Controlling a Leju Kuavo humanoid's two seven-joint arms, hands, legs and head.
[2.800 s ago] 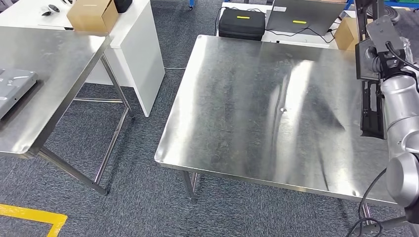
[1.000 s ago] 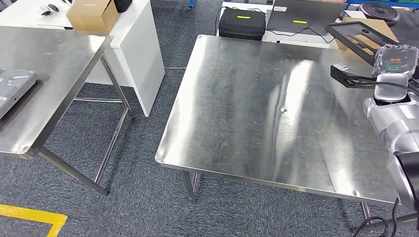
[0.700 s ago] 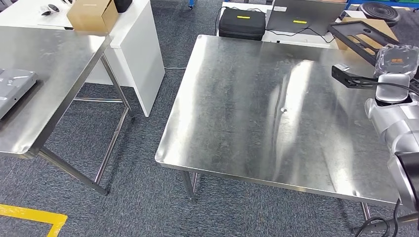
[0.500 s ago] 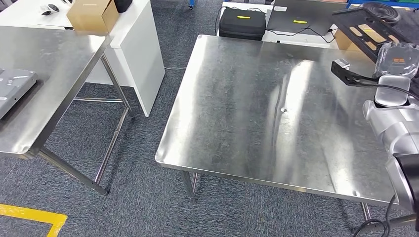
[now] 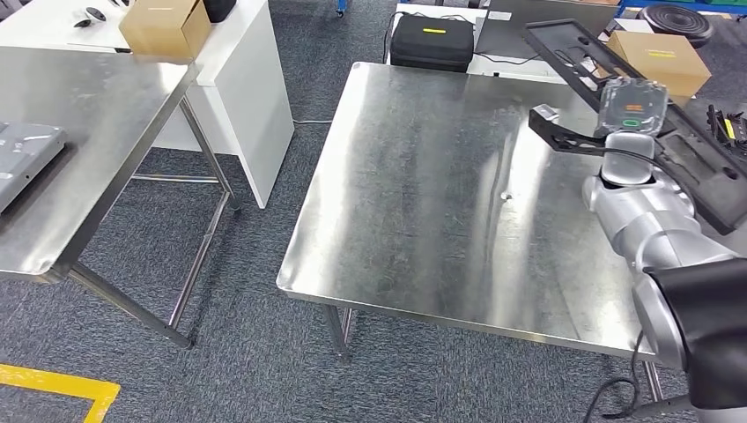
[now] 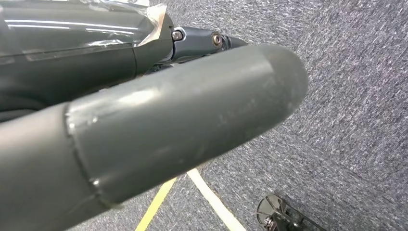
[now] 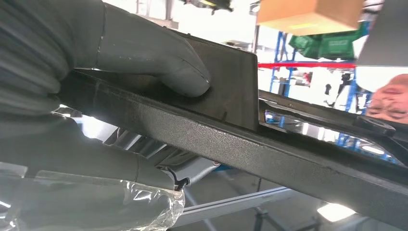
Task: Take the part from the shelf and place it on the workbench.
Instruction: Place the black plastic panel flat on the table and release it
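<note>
Right hand (image 7: 72, 62) grips the black part (image 5: 652, 115), thumb pressed on its flange, holding it tilted above the workbench (image 5: 440, 194) far-right corner. Left hand (image 6: 144, 125): state unclear. Nearby: cardboard box (image 5: 659, 55), black case (image 5: 432, 41), second steel table (image 5: 79, 132).

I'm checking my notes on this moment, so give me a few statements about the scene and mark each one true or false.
1. The right hand holds the black part. True.
2. The part lies flat on the workbench. False: it is held in the air, over the bench's far right side.
3. A cardboard box sits on the white table. True.
4. The left hand holds a tool. False: it hangs over the carpet with nothing seen in it.
</note>
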